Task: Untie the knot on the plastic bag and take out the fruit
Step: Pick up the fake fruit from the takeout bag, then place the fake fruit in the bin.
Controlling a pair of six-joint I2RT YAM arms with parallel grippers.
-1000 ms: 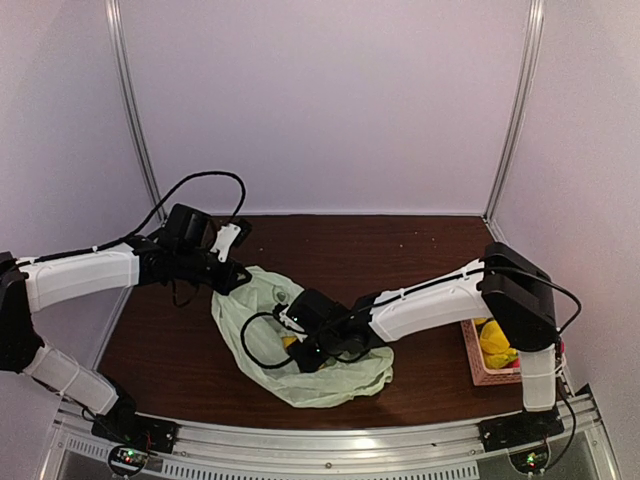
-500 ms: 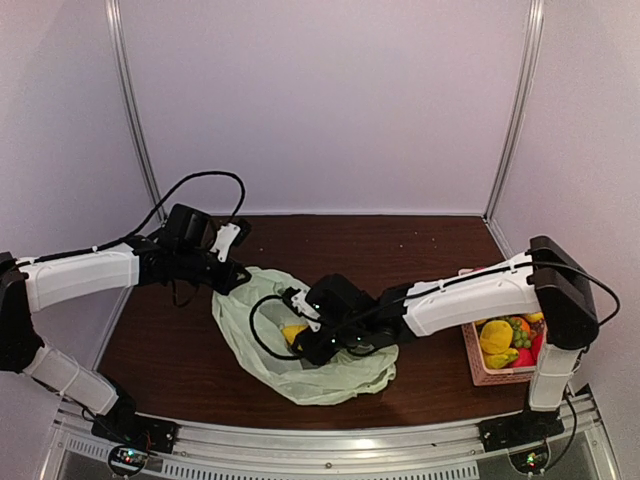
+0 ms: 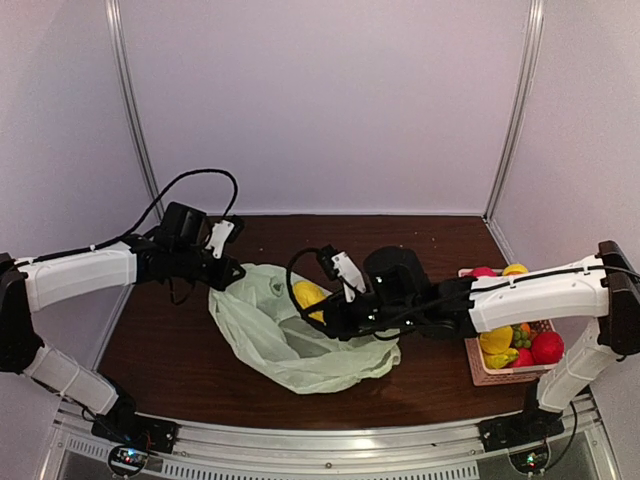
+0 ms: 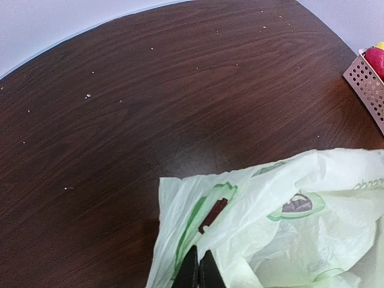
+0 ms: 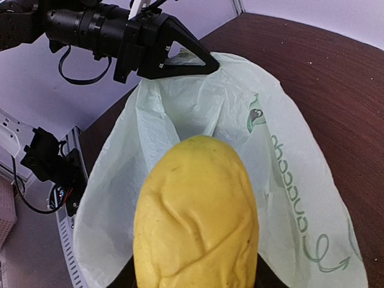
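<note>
The pale green plastic bag (image 3: 300,350) lies open and slack on the dark table. My left gripper (image 3: 231,272) is shut on its far left edge; in the left wrist view the fingers (image 4: 199,271) pinch the printed film of the plastic bag (image 4: 288,222). My right gripper (image 3: 320,306) is shut on a yellow elongated fruit (image 3: 309,296), held just above the bag's mouth. That fruit (image 5: 197,216) fills the right wrist view and hides the right gripper (image 5: 197,281) behind it, with the plastic bag (image 5: 198,108) beyond. No knot shows.
A pink slatted basket (image 3: 478,368) stands at the right table edge with yellow, red and green fruit inside; its corner (image 4: 367,84) shows in the left wrist view. A black cable loops over the right wrist. Metal frame posts rise at the back corners.
The right gripper has risen out of the bag with the yellow fruit and drawn back to the right, uncovering the basket. The left gripper has kept its hold on the bag's edge.
</note>
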